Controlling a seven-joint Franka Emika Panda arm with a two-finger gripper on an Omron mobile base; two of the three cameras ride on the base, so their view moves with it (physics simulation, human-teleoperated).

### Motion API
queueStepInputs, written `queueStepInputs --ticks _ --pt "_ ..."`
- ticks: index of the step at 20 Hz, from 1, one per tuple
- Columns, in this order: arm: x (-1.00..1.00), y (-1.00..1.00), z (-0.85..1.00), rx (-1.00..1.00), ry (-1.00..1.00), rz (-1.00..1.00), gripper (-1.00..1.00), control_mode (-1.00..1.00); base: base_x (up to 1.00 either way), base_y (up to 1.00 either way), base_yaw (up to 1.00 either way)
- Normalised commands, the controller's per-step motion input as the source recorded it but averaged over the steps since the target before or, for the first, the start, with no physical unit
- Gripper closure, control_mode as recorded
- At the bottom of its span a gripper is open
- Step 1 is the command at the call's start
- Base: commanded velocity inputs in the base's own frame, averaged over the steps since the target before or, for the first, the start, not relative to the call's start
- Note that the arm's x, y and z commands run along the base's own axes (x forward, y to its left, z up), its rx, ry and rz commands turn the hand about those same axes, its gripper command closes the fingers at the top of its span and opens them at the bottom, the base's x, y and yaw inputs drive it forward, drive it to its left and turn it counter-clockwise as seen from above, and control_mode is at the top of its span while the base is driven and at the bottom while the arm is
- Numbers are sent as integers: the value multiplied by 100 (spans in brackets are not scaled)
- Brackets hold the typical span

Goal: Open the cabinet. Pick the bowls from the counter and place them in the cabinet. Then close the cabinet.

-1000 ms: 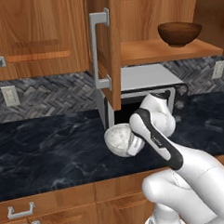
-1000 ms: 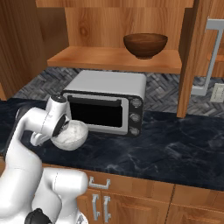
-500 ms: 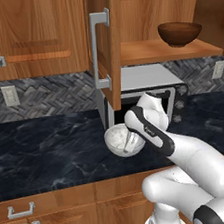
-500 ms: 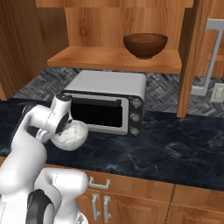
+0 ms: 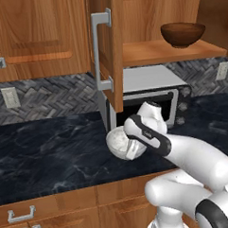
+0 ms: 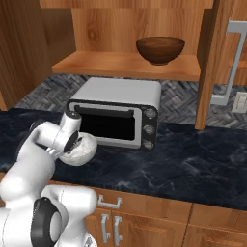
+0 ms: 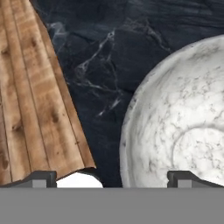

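Note:
My gripper (image 5: 130, 142) is open around the rim of the whitish-grey speckled bowl (image 5: 119, 144), which stands on the counter (image 5: 46, 148) in front of the toaster oven. From the right, that bowl (image 6: 83, 149) stands on the counter at my gripper (image 6: 73, 143). In the hand view the bowl (image 7: 183, 122) is close up, its rim between my fingertips (image 7: 186, 177). The cabinet stands open, with the left door (image 5: 105, 50) swung out. The dark brown wood bowl (image 5: 183, 34) (image 6: 160, 49) rests upright on the shelf (image 6: 120, 65) inside.
A silver toaster oven (image 6: 118, 111) stands on the counter under the shelf, right behind the speckled bowl. The cabinet's right door (image 6: 210, 62) juts out over the counter. A wall outlet (image 5: 11, 96) is at the left. Drawers with small handles (image 5: 21, 215) sit below.
The speckled bowl has stayed almost where it was on the counter. The arm's forearm and elbow have swung higher.

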Motion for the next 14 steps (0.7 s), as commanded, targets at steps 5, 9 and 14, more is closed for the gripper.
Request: queueStepInputs --ticks 5,9,14 --pt "27 0 -12 0 0 0 -100 -100 0 0 0" --pt "29 0 -15 0 0 0 -100 -100 0 0 0" --pt "23 0 -21 0 0 0 -100 -100 0 0 0"
